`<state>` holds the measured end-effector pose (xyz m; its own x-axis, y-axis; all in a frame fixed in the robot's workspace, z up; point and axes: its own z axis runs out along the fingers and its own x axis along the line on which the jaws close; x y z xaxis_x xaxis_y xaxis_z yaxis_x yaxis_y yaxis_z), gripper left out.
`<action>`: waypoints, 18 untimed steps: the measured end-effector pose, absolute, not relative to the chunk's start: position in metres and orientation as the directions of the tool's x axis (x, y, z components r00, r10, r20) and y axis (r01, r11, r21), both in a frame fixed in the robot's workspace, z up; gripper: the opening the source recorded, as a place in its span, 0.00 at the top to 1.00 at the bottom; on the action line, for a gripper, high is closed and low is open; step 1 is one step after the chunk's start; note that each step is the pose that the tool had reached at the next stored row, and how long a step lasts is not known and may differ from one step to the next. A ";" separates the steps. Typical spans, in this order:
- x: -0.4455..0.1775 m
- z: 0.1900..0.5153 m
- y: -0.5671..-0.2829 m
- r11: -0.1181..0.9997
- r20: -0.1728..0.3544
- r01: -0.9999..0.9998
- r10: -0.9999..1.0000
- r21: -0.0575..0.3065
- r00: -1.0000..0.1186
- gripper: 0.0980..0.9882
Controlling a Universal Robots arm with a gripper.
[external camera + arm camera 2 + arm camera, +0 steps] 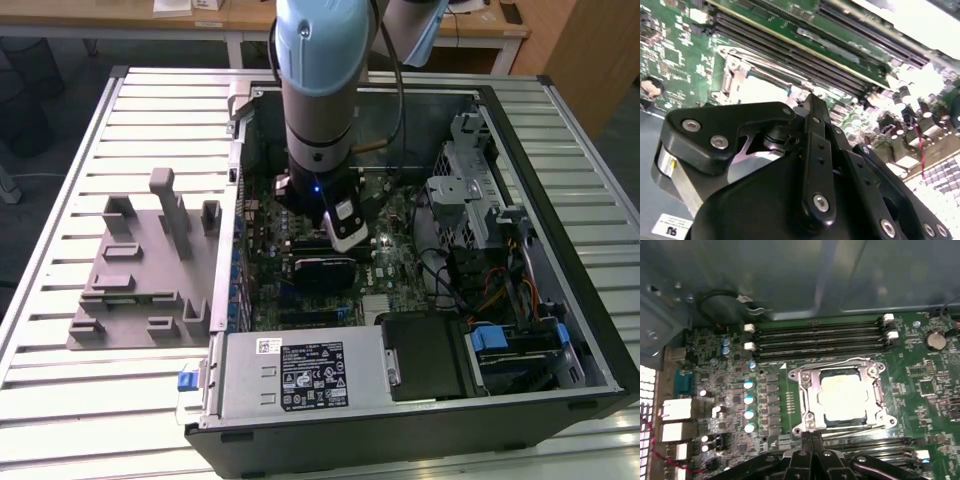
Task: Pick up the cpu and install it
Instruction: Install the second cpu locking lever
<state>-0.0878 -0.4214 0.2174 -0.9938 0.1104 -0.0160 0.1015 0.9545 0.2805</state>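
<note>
The cpu (844, 396) is a small flat square chip with a pale, silvery top that glares under the light. It lies flat inside the metal-framed socket (807, 390) on the motherboard, level and square with the frame.

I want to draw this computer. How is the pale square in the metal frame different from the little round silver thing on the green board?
The cpu is square; the coin battery is round. The cpu is much bigger than the battery. The cpu sits inside a metal frame, while the battery lies apart, near the board's edge. Both are pale and silvery and lie flat on the green board.
</note>
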 end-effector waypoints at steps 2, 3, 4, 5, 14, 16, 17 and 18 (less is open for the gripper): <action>-0.084 0.217 -0.420 0.955 -0.016 0.104 0.113 0.278 -0.994 0.99; -0.083 0.217 -0.419 0.956 -0.017 0.104 0.113 0.275 -0.993 0.99; -0.082 0.217 -0.419 0.956 -0.017 0.105 0.114 0.272 -0.993 0.99; -0.081 0.217 -0.417 0.957 -0.017 0.105 0.114 0.269 -0.993 0.99; -0.073 0.217 -0.404 0.966 -0.020 0.107 0.115 0.236 -0.993 0.99; -0.070 0.216 -0.402 0.968 -0.021 0.107 0.115 0.228 -0.993 0.99; -0.067 0.216 -0.400 0.969 -0.022 0.108 0.115 0.221 -0.993 0.99; -0.066 0.216 -0.399 0.970 -0.022 0.108 0.115 0.219 -0.993 0.99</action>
<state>-0.0658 -0.3991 0.2161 -0.9931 0.1153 -0.0223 0.1077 0.9699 0.2185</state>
